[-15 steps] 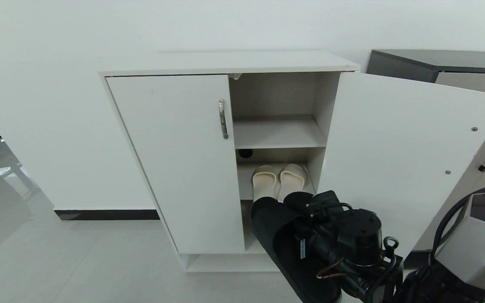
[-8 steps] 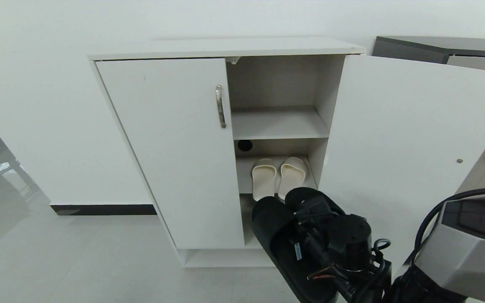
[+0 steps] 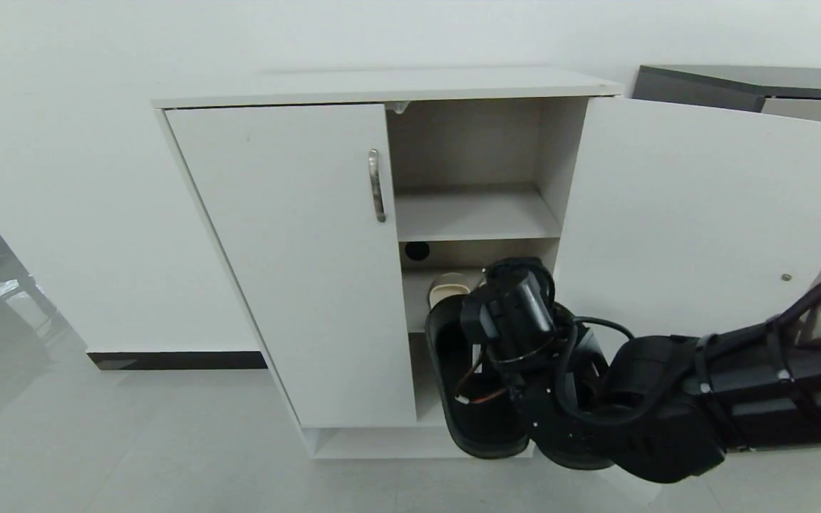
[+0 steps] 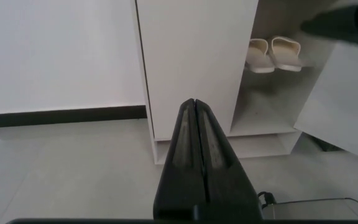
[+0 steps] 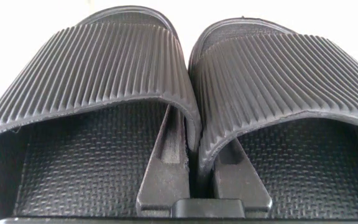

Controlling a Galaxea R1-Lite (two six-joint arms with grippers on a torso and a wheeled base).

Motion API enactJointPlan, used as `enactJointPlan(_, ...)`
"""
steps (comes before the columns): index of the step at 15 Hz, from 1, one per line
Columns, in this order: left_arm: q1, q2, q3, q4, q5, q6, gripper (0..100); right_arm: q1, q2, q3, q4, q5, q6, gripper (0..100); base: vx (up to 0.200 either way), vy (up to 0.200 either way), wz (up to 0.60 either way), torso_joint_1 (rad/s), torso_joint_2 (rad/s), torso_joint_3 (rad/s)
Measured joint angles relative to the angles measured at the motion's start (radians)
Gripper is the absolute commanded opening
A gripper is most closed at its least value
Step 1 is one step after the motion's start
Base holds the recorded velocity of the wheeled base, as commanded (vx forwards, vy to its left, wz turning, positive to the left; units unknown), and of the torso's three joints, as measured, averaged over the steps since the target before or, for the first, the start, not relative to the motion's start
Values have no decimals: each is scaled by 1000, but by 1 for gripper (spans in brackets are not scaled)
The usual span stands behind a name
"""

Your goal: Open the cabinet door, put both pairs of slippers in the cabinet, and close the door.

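The white cabinet (image 3: 382,85) has its left door (image 3: 289,263) closed and its right door (image 3: 695,214) swung open. Cream slippers (image 4: 273,55) lie side by side on the middle shelf; in the head view, one toe (image 3: 450,288) peeks out above the black pair. My right gripper (image 5: 194,158) is shut on the black slippers (image 3: 453,356), pinching their inner walls together. It holds them steeply tilted at the opening of the lower compartment. My left gripper (image 4: 195,107) hangs shut and empty over the floor in front of the closed door.
A metal handle (image 3: 377,185) sits on the closed door. The open door stands behind my right arm. A dark grey cabinet (image 3: 738,82) stands further right. A black baseboard (image 3: 175,360) runs along the wall, with bare floor (image 3: 132,442) at the left.
The head camera has shifted. My right arm has swung the black slippers forward and up to the cabinet opening, tipping them steeper; they now cover most of the cream pair.
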Motion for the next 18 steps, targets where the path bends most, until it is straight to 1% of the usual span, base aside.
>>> enactJointPlan(1, -1, 0, 0, 1, 1, 0, 0, -3, -2, -34, 11, -10, -2, 0, 0, 0, 0, 0, 0, 0)
enactJointPlan(2, -2, 0, 0, 0, 0, 0, 0, -8, -1, -52, -17, -11, -36, 0, 0, 0, 0, 0, 0, 0)
enactJointPlan(5, 0, 0, 0, 1, 0, 1, 0, -51, 12, -75, -179, -13, -195, 0, 0, 0, 0, 0, 0, 0)
enactJointPlan(7, 0, 0, 0, 1, 1, 1, 0, -50, 23, -111, -216, -12, -253, 0, 0, 0, 0, 0, 0, 0)
enactJointPlan(9, -1, 0, 0, 0, 0, 1, 0, -63, 29, -155, -211, -13, -268, 0, 0, 0, 0, 0, 0, 0)
enactJointPlan(11, 0, 0, 0, 0, 0, 1, 0, -71, 32, -185, -167, -14, -263, 0, 0, 0, 0, 0, 0, 0)
enactJointPlan(15, 0, 0, 0, 0, 0, 1, 0, -96, 33, -204, -128, -13, -247, 0, 0, 0, 0, 0, 0, 0)
enactJointPlan(18, 0, 0, 0, 0, 0, 1, 0, -99, 32, -213, -59, -13, -216, 0, 0, 0, 0, 0, 0, 0)
